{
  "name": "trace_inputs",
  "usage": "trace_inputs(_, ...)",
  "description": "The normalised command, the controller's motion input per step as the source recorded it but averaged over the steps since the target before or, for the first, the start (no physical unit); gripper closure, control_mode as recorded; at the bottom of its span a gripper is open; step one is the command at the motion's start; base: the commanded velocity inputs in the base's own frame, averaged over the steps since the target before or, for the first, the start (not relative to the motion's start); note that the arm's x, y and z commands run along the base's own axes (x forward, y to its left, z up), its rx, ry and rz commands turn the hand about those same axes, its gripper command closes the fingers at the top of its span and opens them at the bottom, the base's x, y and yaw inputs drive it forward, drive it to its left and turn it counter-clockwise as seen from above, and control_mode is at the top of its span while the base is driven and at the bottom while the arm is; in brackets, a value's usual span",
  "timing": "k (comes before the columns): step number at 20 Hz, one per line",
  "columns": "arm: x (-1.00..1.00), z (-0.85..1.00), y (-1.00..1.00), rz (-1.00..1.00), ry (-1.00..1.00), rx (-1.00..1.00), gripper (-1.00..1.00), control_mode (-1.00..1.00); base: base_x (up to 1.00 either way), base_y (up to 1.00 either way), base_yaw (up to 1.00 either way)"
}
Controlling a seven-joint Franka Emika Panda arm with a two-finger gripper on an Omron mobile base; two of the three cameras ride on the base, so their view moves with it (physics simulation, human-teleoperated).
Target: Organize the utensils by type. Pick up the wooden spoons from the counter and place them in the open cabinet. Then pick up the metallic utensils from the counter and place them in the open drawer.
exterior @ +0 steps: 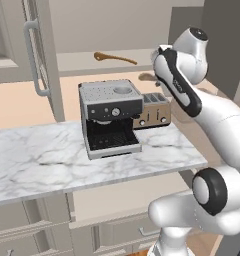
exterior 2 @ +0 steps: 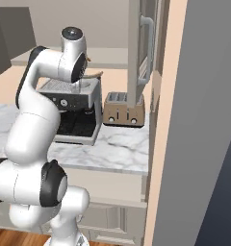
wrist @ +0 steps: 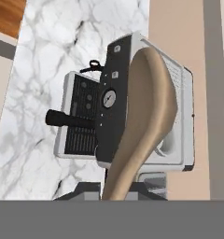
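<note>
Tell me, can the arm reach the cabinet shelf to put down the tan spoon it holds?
Probably yes. The gripper holds the tan spoon above the coffee machine, close to the cabinet shelf, where the orange-brown spoon already lies. The doors stand open, and nothing seems to block the way.

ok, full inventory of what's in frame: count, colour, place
orange-brown wooden spoon: 1, lying on the open cabinet's shelf
pale tan wooden spoon: 1, held in the gripper, up above the coffee machine
coffee machine: 1, grey and black, on the counter
toaster: 1, copper-brown, on the counter right of the coffee machine
counter: 1, white marble with grey veins
cabinet doors: 2, taupe, swung open, steel bar handles
base drawers: beige, under the counter
gripper: 1, shut on the pale tan wooden spoon
</note>
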Motion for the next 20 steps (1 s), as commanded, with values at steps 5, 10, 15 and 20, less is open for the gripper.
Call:
trace_inputs(5,0.7,0.36,-0.02,-0.05,-0.17,0.0,1.0,-1.0,0.0,0.0,0.0)
trace_inputs(10,0.69,0.21,-0.07,-0.05,-0.21,0.0,1.0,-1.0,0.0,0.0,0.0)
trace_inputs(15,0.74,0.18,-0.09,0.0,-0.27,0.0,1.0,-1.0,0.0,0.0,0.0)
trace_inputs(20,0.77,0.1,-0.15,0.0,-0.14,-0.02,1.0,-1.0,0.0,0.0,0.0)
